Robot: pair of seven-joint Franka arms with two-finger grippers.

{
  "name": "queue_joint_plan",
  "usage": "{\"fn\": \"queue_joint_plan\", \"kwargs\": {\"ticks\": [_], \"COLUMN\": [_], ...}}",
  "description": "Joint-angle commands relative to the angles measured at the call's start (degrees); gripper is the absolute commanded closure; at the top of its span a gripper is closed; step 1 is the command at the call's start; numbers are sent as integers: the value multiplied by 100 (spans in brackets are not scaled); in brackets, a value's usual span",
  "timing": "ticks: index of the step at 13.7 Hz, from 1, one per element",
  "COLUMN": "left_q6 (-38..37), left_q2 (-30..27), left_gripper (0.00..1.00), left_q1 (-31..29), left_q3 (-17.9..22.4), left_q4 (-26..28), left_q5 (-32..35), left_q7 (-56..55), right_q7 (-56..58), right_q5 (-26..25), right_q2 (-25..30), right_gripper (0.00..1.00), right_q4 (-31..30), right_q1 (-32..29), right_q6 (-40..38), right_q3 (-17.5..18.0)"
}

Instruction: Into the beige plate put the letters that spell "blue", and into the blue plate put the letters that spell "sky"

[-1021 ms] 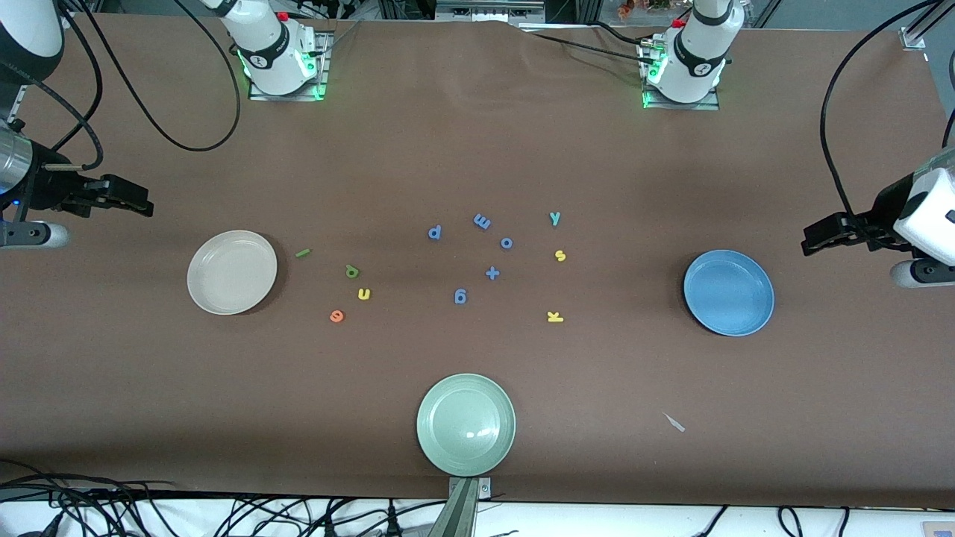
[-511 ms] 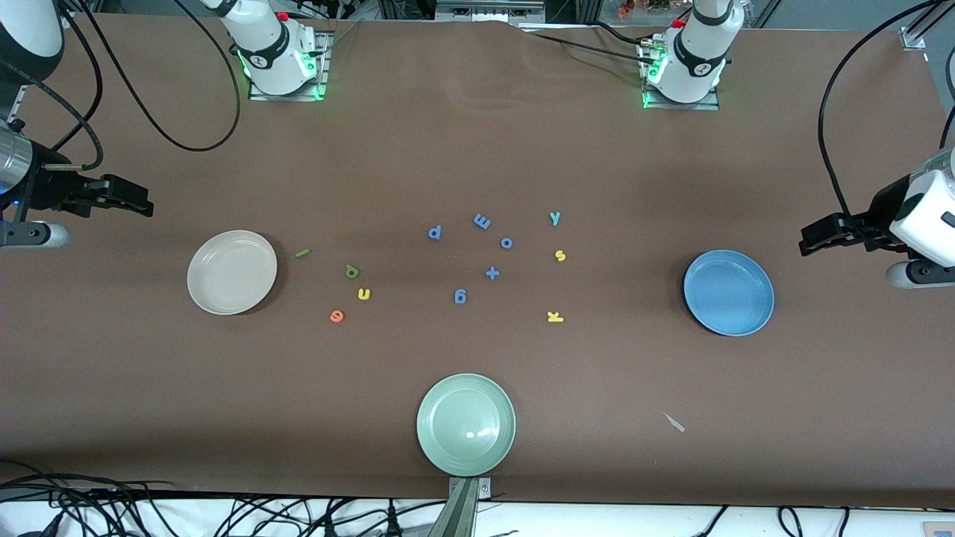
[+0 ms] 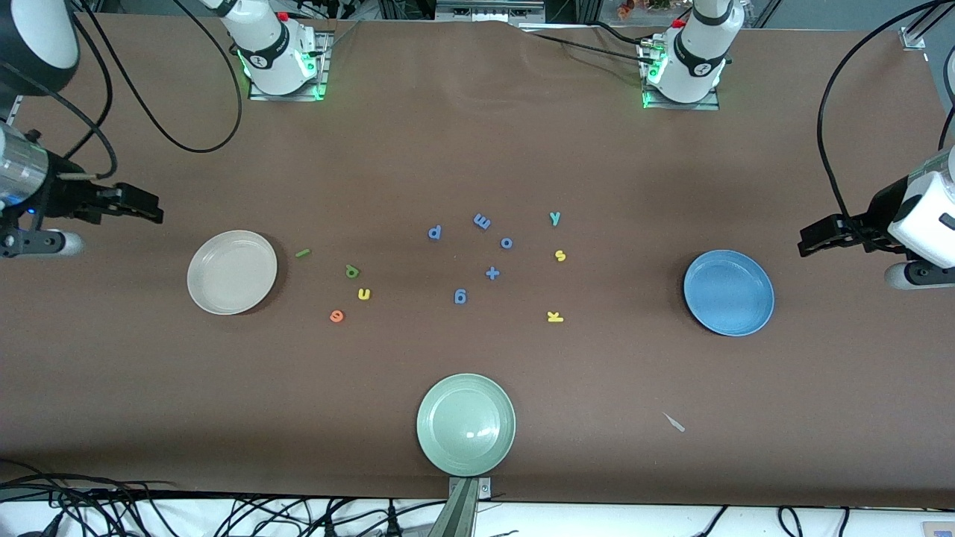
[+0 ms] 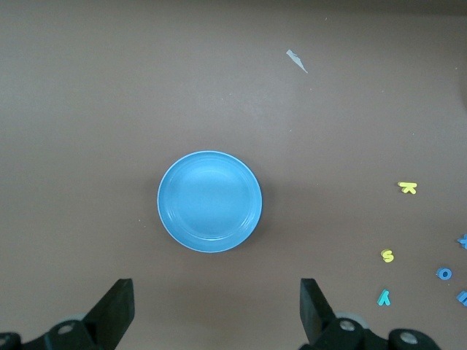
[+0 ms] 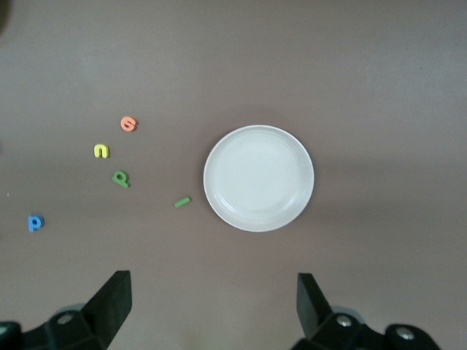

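The beige plate (image 3: 232,271) (image 5: 258,178) lies empty toward the right arm's end. Beside it on the table are the dark-green l (image 3: 302,253) (image 5: 182,202), green b (image 3: 352,271) (image 5: 120,177), yellow u (image 3: 364,294) (image 5: 101,151) and orange e (image 3: 336,316) (image 5: 128,124). The blue plate (image 3: 729,292) (image 4: 209,202) lies empty toward the left arm's end. Teal y (image 3: 554,218) (image 4: 384,297), yellow s (image 3: 560,256) (image 4: 387,255) and yellow k (image 3: 554,317) (image 4: 407,187) lie between it and the table's middle. My right gripper (image 3: 153,209) (image 5: 213,288) hangs open over bare table beside the beige plate. My left gripper (image 3: 806,242) (image 4: 217,292) hangs open beside the blue plate.
Several blue letters and a plus sign (image 3: 492,273) lie mid-table. A pale green plate (image 3: 465,424) sits near the front edge. A small pale scrap (image 3: 674,422) lies toward the left arm's end, and cables trail at both ends.
My right gripper has shifted a little toward the beige plate. My left gripper has stayed still beside the blue plate. No letter has moved.
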State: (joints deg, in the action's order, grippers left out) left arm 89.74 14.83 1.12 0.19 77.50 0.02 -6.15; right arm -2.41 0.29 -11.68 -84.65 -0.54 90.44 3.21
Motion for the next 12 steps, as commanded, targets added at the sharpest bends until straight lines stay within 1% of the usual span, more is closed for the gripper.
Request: {"fn": "queue_joint_plan", "kwargs": {"ticks": [1,6,10,12], "left_q6": [53,53,53,53], "left_q2": [-41,-41,-6,-6], "left_gripper": [0,0,0,0], "left_q1": [2,2,2,2], "left_q3": [16,16,16,16], "left_q4": [54,46,54,54], "left_q5": [-116,-116,-116,-116], "left_q7": [62,70,62,62], "right_q7": [-312,-742,-928,-919], "right_q5": [-2,-11,-29,-29], "right_q2": [-132,-607,-678,-678], "right_gripper": [0,0,0,0], "right_q4": [-42,-69,-463,-508], "right_q1": [159,397,494,494], "right_q6": [219,711,1247,1275], "right_q3": [13,13,4,4]}}
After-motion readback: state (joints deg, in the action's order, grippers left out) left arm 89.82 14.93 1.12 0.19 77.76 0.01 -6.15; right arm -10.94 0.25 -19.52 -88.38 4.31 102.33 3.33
